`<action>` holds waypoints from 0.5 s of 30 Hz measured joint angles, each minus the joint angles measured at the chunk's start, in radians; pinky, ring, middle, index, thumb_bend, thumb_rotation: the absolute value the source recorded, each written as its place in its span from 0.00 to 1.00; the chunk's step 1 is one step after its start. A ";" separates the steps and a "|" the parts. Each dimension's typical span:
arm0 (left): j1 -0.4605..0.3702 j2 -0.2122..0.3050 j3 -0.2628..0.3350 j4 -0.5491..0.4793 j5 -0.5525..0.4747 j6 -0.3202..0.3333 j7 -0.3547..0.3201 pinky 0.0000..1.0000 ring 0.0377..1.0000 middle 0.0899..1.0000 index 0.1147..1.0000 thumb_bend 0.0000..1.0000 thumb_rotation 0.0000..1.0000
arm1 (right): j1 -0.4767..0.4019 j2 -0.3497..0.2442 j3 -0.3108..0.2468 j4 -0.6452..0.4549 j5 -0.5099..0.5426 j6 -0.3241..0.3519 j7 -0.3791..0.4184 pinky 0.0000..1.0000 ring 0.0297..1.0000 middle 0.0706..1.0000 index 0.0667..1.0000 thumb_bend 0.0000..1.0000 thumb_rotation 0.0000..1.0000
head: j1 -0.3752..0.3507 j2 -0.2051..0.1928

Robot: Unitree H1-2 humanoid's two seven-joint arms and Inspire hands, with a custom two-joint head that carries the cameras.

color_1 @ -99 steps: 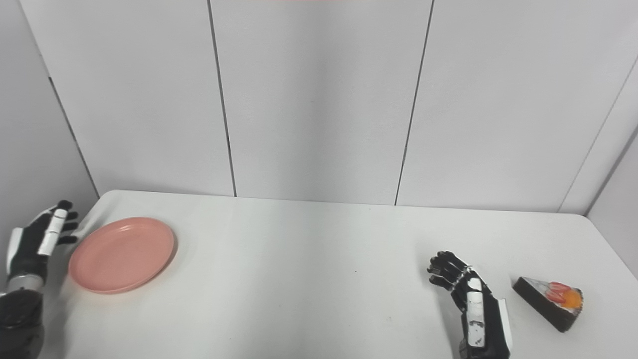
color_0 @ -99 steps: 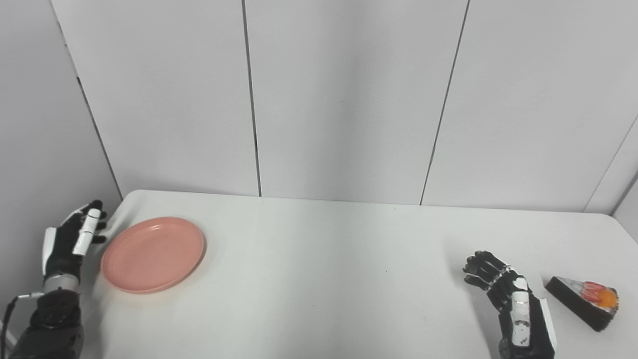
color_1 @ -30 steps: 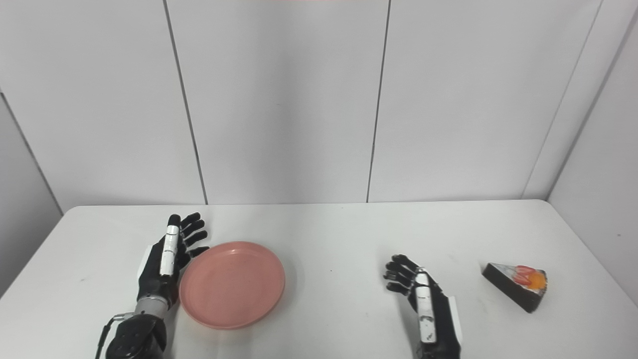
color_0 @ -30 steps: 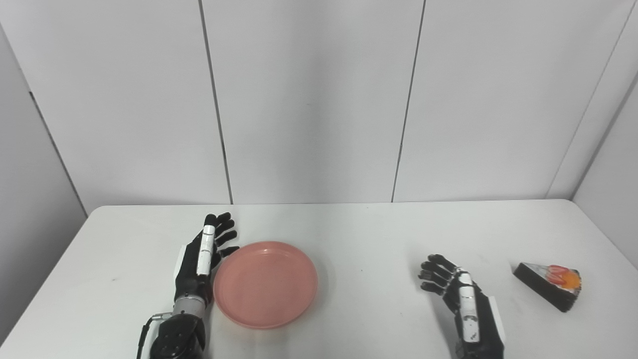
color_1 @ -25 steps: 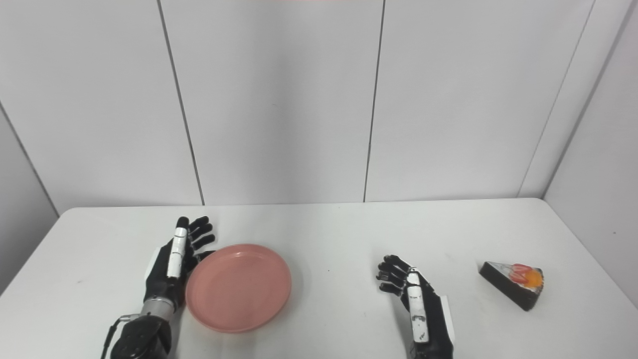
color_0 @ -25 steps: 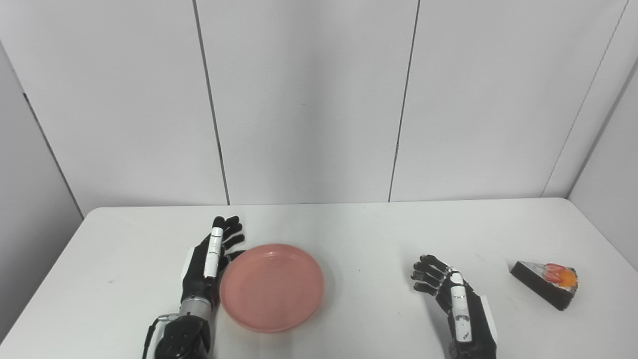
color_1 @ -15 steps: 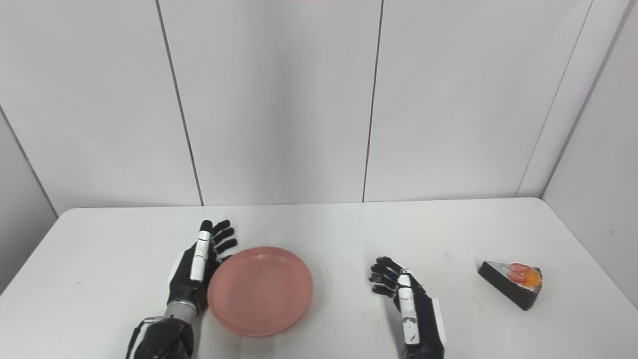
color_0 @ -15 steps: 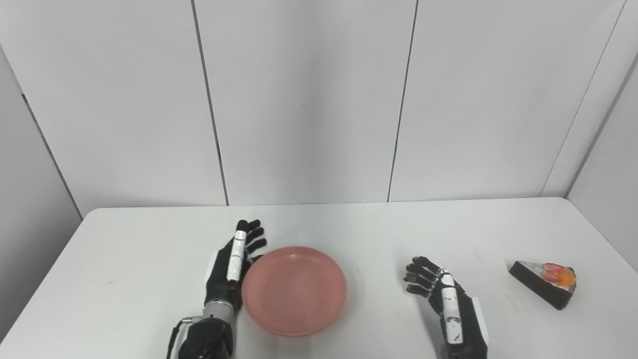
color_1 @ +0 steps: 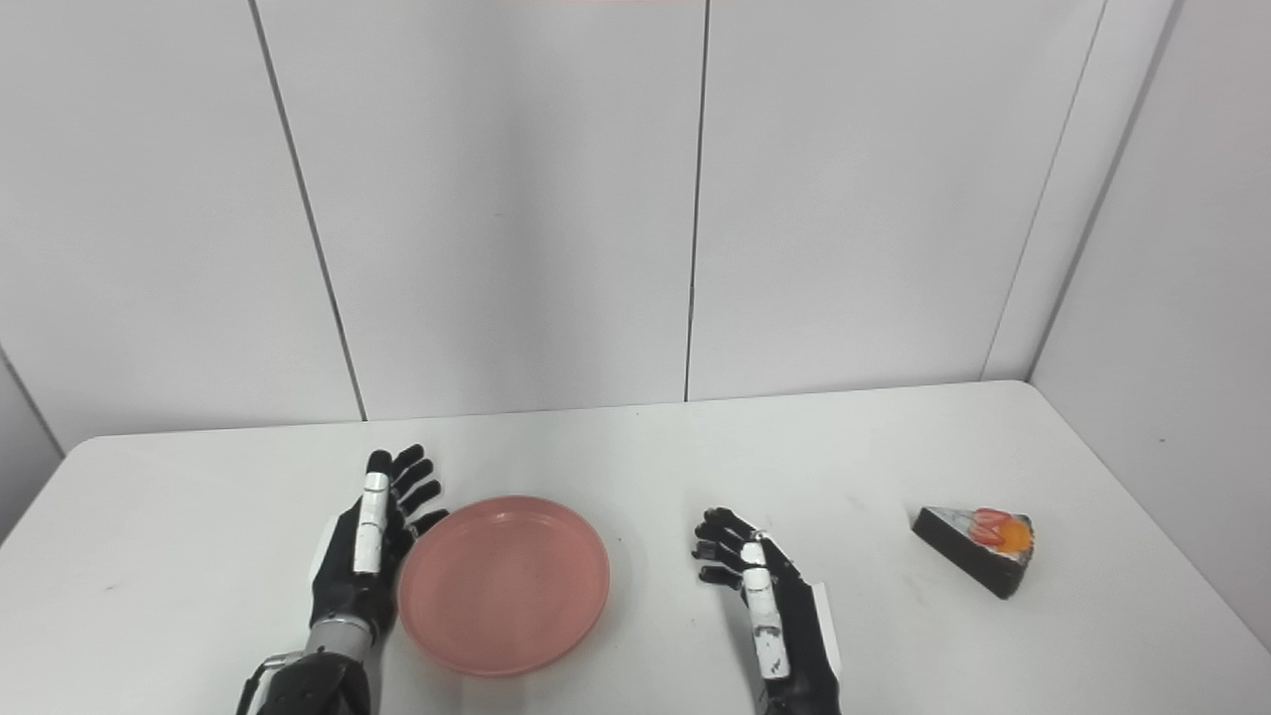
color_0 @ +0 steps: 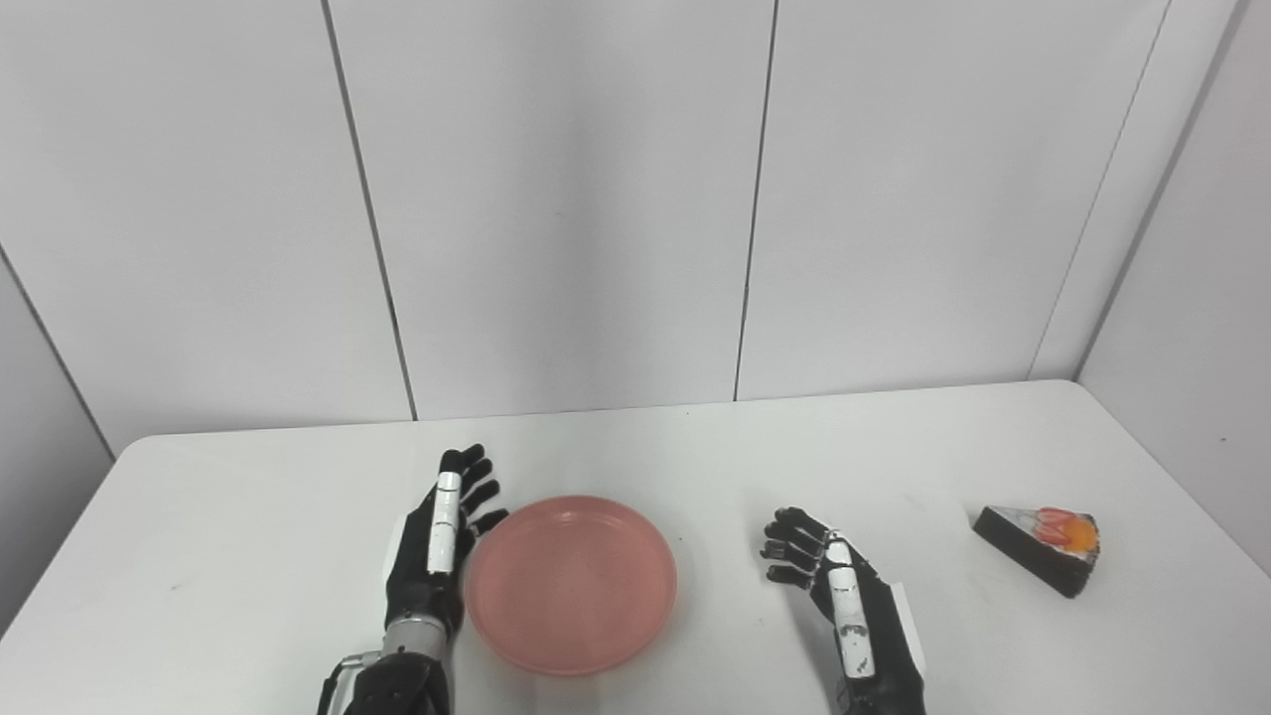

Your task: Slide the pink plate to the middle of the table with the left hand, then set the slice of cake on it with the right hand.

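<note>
Plate (color_0: 572, 584) mid-table, pink | your left hand (color_0: 434, 556) touching its rim, fingers spread | right hand (color_0: 844, 606) empty, fingers curled apart | cake slice (color_0: 1038, 534) far right | further pushing risks overshooting centre.

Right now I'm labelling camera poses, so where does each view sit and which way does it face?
Left eye view: on the head, looking down at the white table and wall; left hand and right hand enter from below.
Right eye view: beside it, same aim, scene shifted leftward.
Shared: pink plate between the hands, cake slice far right.
</note>
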 measured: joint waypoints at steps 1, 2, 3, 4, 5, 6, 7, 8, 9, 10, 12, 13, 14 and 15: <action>0.002 0.000 0.000 0.001 -0.006 -0.003 -0.004 0.75 0.85 0.87 0.78 0.77 0.95 | 0.009 -0.010 -0.004 -0.017 -0.021 0.013 -0.003 0.62 0.69 0.72 0.73 0.63 0.86 | 0.000 0.000; 0.003 0.003 0.000 0.002 -0.008 -0.005 -0.005 0.75 0.85 0.87 0.78 0.77 0.95 | 0.012 -0.026 -0.008 -0.032 -0.052 0.023 -0.004 0.60 0.67 0.71 0.73 0.64 0.88 | -0.003 0.002; 0.005 0.005 0.000 0.005 -0.008 -0.007 -0.006 0.74 0.85 0.87 0.79 0.77 0.95 | 0.012 -0.046 -0.012 -0.050 -0.084 0.033 -0.006 0.56 0.64 0.70 0.74 0.66 0.91 | -0.003 0.002; 0.005 0.005 0.000 0.006 -0.008 -0.011 -0.007 0.74 0.85 0.87 0.79 0.77 0.95 | 0.011 -0.079 -0.014 -0.079 -0.129 0.039 -0.007 0.55 0.63 0.70 0.74 0.67 0.92 | -0.003 0.002; 0.005 0.005 0.000 0.008 -0.009 -0.013 -0.007 0.75 0.85 0.86 0.78 0.77 0.95 | 0.006 -0.112 -0.017 -0.113 -0.172 0.043 -0.006 0.54 0.62 0.69 0.74 0.68 0.92 | -0.011 -0.002; 0.005 0.005 0.001 0.009 -0.010 -0.015 -0.007 0.75 0.85 0.86 0.78 0.77 0.94 | -0.003 -0.141 -0.021 -0.137 -0.201 0.043 -0.006 0.53 0.61 0.68 0.73 0.67 0.90 | -0.011 -0.003; 0.005 0.005 0.002 0.013 -0.011 -0.017 -0.008 0.76 0.85 0.86 0.77 0.77 0.94 | -0.015 -0.173 -0.025 -0.154 -0.236 0.045 -0.006 0.53 0.61 0.67 0.72 0.67 0.88 | -0.011 -0.005; 0.005 0.005 0.004 0.016 -0.015 -0.020 -0.011 0.77 0.86 0.86 0.77 0.78 0.94 | -0.025 -0.201 -0.028 -0.169 -0.278 0.048 -0.006 0.53 0.61 0.67 0.72 0.67 0.89 | -0.011 -0.008; 0.004 0.005 0.007 0.020 -0.019 -0.021 -0.014 0.78 0.86 0.86 0.77 0.78 0.93 | -0.036 -0.234 -0.028 -0.184 -0.333 0.051 -0.006 0.53 0.61 0.67 0.70 0.67 0.89 | -0.011 -0.008; 0.004 0.006 0.010 0.023 -0.027 -0.023 -0.021 0.78 0.86 0.86 0.77 0.79 0.93 | -0.044 -0.266 -0.028 -0.199 -0.385 0.052 -0.004 0.53 0.61 0.66 0.69 0.67 0.88 | -0.011 -0.008; 0.003 0.006 0.013 0.026 -0.032 -0.025 -0.027 0.78 0.86 0.87 0.77 0.79 0.93 | -0.062 -0.318 -0.033 -0.210 -0.454 0.052 -0.004 0.52 0.60 0.66 0.67 0.67 0.84 | -0.011 -0.012; 0.003 0.006 0.013 0.026 -0.032 -0.025 -0.029 0.78 0.86 0.87 0.77 0.79 0.93 | -0.071 -0.337 -0.039 -0.210 -0.477 0.053 -0.003 0.53 0.61 0.66 0.67 0.67 0.82 | -0.011 -0.012; 0.003 0.006 0.014 0.026 -0.036 -0.025 -0.032 0.78 0.86 0.86 0.77 0.79 0.92 | -0.077 -0.354 -0.047 -0.210 -0.497 0.055 -0.002 0.54 0.63 0.67 0.68 0.67 0.81 | -0.008 -0.012; 0.003 0.006 0.015 0.026 -0.038 -0.025 -0.034 0.78 0.86 0.86 0.77 0.79 0.92 | -0.085 -0.373 -0.054 -0.211 -0.522 0.061 -0.001 0.55 0.64 0.68 0.69 0.67 0.81 | -0.008 -0.012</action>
